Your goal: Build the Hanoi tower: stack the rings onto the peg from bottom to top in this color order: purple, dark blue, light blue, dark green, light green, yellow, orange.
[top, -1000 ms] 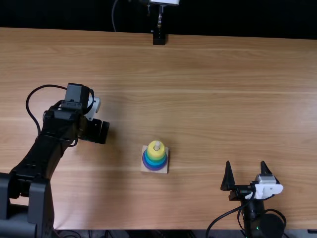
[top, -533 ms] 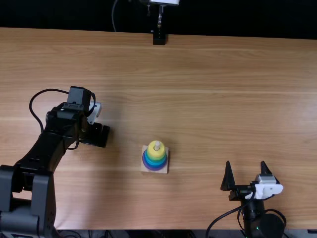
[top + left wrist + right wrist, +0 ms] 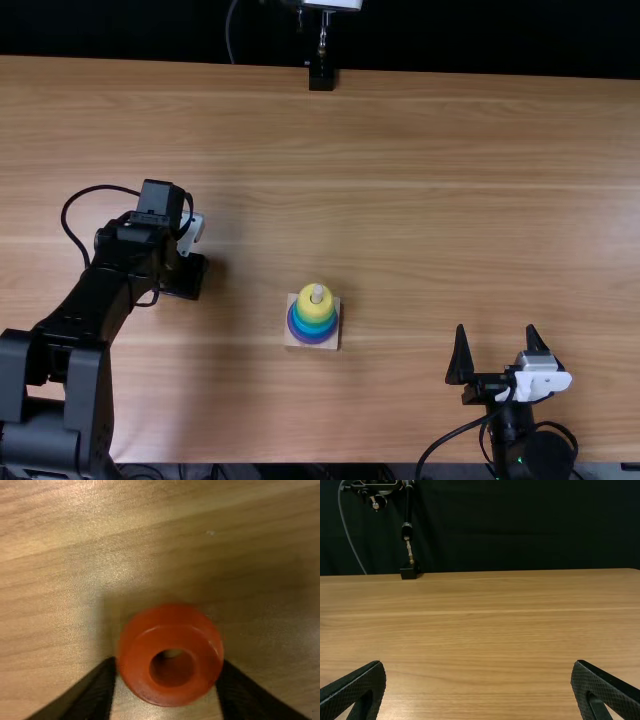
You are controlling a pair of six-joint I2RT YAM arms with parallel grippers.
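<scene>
In the top view my left gripper (image 3: 186, 277) is low over the table, left of the tower. The left wrist view has the orange ring (image 3: 137, 655) between the fingers of my left gripper (image 3: 169, 671), which is shut on its two sides. The ring's hole faces the camera. The wooden base (image 3: 332, 343) carries a stack with the yellow ring (image 3: 308, 302) on top, green and blue rings below and purple (image 3: 313, 339) lowest. The peg's tip (image 3: 317, 293) sticks out above the yellow. My right gripper (image 3: 497, 338) stands open; in its wrist view, the gripper (image 3: 478, 666) has nothing between its fingers.
The wooden table (image 3: 420, 200) extends around the tower. A black stand (image 3: 321, 78) is at the table's far edge. The left arm (image 3: 85, 310) lies over the table's left part, with a cable looping beside it.
The left gripper's fingers have come together onto the orange ring, after the arm shifted slightly toward the table's near edge. The tower and the right arm have stayed still.
</scene>
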